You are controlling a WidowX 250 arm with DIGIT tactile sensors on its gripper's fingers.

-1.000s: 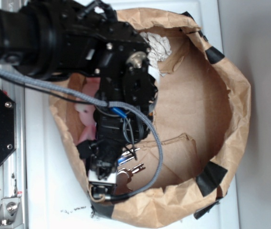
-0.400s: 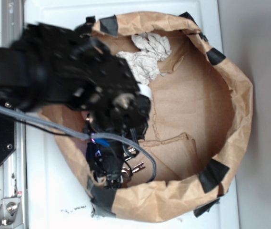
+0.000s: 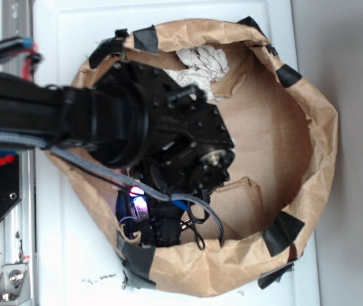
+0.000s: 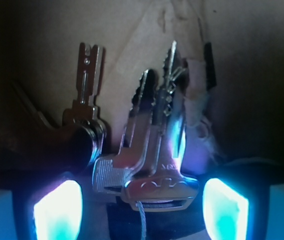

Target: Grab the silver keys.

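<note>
The silver keys (image 4: pixel 146 160) are sitting w/ their flat heads right between the two glowing blue-green pads (image 4: pixel 58 212) of the gripper (image 4: pixel 142 210) in the wrist view. Their toothed blades are pointing up and away. A thin wire (image 4: pixel 142 220) is hanging down from the front key's slot. One more key w/ a round black hole is leaning at the left side of the bunch. The pads are standing apart, one on each side of the heads, and can't tell if they are touching the keys. The keys are lying on the brown paper floor.

In the exterior view the black robot arm (image 3: pixel 149 127) is reaching down into a brown paper bag (image 3: pixel 309 159) patched w/ black tape (image 3: pixel 282 231). The gripper (image 3: pixel 159 233) is low by the bag's bottom-left wall, glowing pink. A bit of the keys (image 3: pixel 186 224) is peeking out just beside it. Crumpled white paper balls (image 3: pixel 203 60) are lying at the top of the bag, well apart from the keys. The bag is sitting on a white table (image 3: pixel 79 255).
</note>
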